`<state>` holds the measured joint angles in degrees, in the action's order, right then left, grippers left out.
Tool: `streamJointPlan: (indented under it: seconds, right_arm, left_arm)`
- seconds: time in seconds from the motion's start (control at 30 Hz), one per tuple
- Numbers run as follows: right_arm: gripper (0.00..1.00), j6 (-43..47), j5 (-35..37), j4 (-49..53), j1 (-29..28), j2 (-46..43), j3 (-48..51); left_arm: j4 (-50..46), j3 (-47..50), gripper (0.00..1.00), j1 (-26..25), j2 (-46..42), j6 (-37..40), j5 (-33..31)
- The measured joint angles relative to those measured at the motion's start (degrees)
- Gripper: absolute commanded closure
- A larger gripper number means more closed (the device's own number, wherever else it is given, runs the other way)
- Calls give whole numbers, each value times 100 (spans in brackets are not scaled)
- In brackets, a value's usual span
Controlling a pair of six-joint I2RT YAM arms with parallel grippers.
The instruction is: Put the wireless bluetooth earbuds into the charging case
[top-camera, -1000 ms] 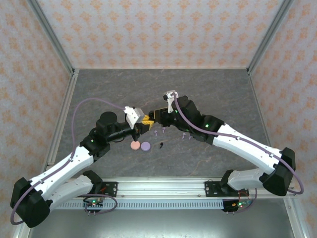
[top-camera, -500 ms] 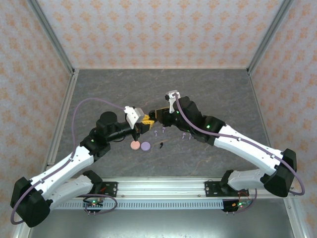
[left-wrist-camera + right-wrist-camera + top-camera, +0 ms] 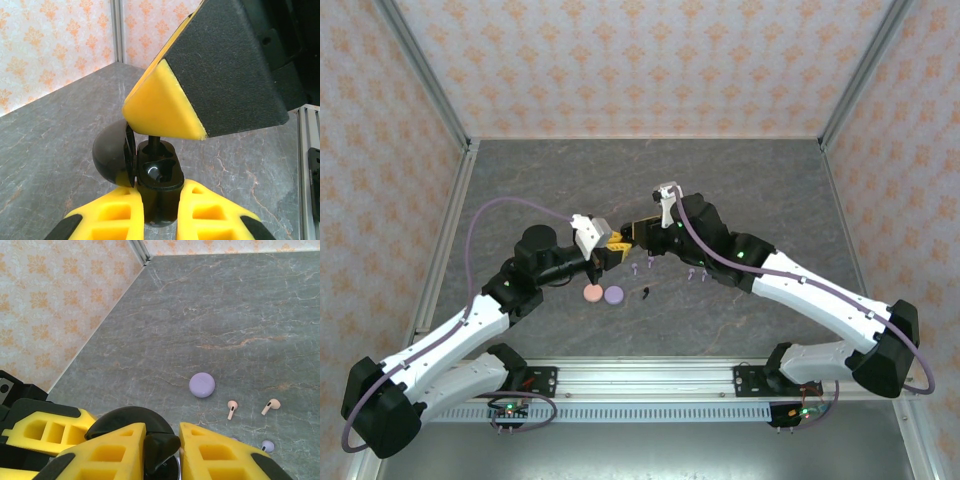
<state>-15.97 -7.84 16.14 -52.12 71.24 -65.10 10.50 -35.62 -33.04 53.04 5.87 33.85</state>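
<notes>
In the left wrist view my left gripper [image 3: 160, 194] is shut on the base of an open black charging case [image 3: 159, 172], whose round lid [image 3: 112, 155] hangs to the left. The right gripper's finger [image 3: 200, 85] hovers right above it, and a black earbud stem [image 3: 155, 142] reaches down into the far slot; the near slot is unfilled. In the right wrist view my right gripper [image 3: 162, 440] is shut on that black earbud [image 3: 161, 447], over the case lid [image 3: 120, 421]. From the top view both grippers [image 3: 608, 252] [image 3: 640, 236] meet mid-table.
A pink disc [image 3: 591, 294] and a purple disc [image 3: 613, 295] lie just in front of the left gripper, with a loose black earbud [image 3: 646, 293] beside them. Small purple earbuds [image 3: 692, 272] lie under the right arm. Two pink earbuds [image 3: 231, 409] lie near a purple disc [image 3: 202, 385].
</notes>
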Motion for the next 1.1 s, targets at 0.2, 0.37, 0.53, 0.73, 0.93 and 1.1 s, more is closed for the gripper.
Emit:
streamJointPlan:
  seconds: [0.2,0.37,0.53,0.73,0.93,1.1]
  right_arm:
    - [77,-55,-35,24,4,72,-70]
    - [75,-72,-74,192,2,166,-219]
    - [74,-74,-90,238,2,227,-243]
    - [72,-74,-94,262,4,227,-264]
    - [70,-79,-96,315,4,227,-321]
    - [54,-118,-107,348,2,223,-365]
  left_arm:
    - [-2,0,100,2,0,-2,-2]
    - [4,0,100,2,0,-9,-7]
    - [-20,9,100,2,0,-48,-13]
    - [-20,9,100,2,0,-90,-13]
    - [24,9,100,2,0,-94,-11]
    - [72,9,100,2,0,-116,-13]
